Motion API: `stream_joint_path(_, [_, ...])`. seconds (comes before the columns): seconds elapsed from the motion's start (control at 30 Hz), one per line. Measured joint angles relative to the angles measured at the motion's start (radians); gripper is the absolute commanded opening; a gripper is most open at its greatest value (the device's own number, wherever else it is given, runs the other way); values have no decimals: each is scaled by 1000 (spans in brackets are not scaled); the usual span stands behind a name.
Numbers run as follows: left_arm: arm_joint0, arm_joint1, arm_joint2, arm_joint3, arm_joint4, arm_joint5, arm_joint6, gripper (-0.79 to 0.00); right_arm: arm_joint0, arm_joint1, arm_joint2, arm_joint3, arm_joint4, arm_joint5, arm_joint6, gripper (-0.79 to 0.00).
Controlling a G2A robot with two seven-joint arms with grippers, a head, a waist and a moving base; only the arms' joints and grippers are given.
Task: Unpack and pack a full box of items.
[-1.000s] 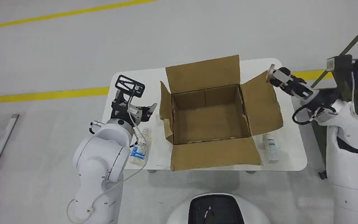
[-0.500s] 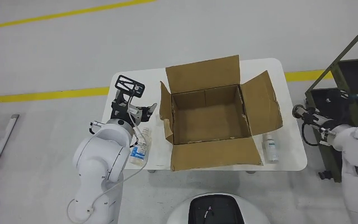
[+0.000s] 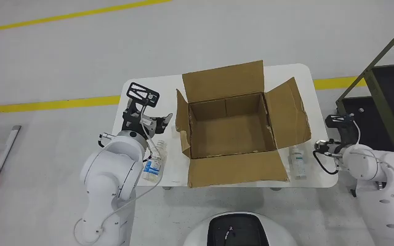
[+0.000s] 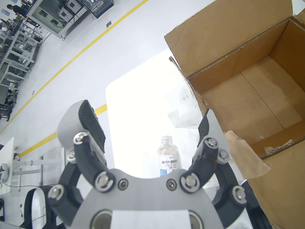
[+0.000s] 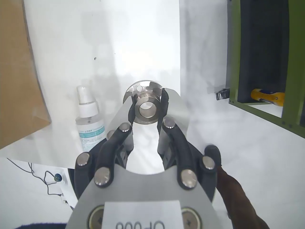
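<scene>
The open cardboard box (image 3: 231, 132) stands empty in the middle of the white table (image 3: 165, 86), all its flaps folded out. My left gripper (image 4: 147, 125) hangs open over the table to the box's left, above a clear bottle (image 4: 168, 156) lying there (image 3: 154, 163). My right gripper (image 5: 146, 107) is shut on a round metal part (image 5: 145, 108) with a hole through it, over the table's right edge (image 3: 321, 147). A spray bottle (image 5: 89, 120) lies beside it, near the box's right flap (image 3: 297, 163).
A crumpled piece of clear plastic (image 4: 183, 117) lies on the table by the box's left wall. A green cabinet (image 5: 262, 48) stands off the table's right side, with a yellow-handled tool (image 5: 268, 96) inside. Bare tabletop lies beyond the left gripper.
The right arm has swung from the far corner of the box's right flap out past the table and back to its right edge near the spray bottle. The left arm kept still.
</scene>
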Motion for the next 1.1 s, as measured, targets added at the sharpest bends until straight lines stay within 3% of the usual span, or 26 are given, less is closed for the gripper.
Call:
stream_joint_path(0.23, [0, 0, 0, 0, 0, 0, 0, 0, 14, 5, -40, 34, -20, -13, 24, -776])
stream_joint_path(0.27, [0, 0, 0, 0, 0, 0, 0, 0, 16, 5, -44, 36, -18, -13, 23, -686])
stream_joint_path(0.3, [0, 0, 0, 0, 0, 0, 0, 0, 17, 6, -48, 37, -17, -13, 23, -548])
stream_joint_path(0.43, [0, 0, 0, 0, 0, 0, 0, 0, 21, 8, -57, 34, -9, -13, 23, -443])
stream_joint_path(0.7, [0, 0, 0, 0, 0, 0, 0, 0, 19, 14, -49, 28, 26, -23, 22, -394])
stream_joint_path(0.77, [0, 0, 0, 0, 0, 0, 0, 0, 15, 15, -35, 11, 66, -23, 3, -314])
stream_joint_path(0.8, [0, 0, 0, 0, 0, 0, 0, 0, 12, 15, -24, -2, 97, -27, -15, -403])
stream_joint_path(0.87, [0, 0, 0, 0, 0, 0, 0, 0, 1, 13, 15, -37, 206, -48, -88, -508])
stream_joint_path(0.9, [0, 0, 0, 0, 0, 0, 0, 0, -7, 12, 35, -50, 259, -57, -133, -708])
stream_joint_path(0.93, [0, 0, 0, 0, 0, 0, 0, 0, -18, 9, 63, -62, 335, -69, -199, -785])
stream_joint_path(1.1, [0, 0, 0, 0, 0, 0, 0, 0, -70, -4, 138, -76, 687, -189, -459, -785])
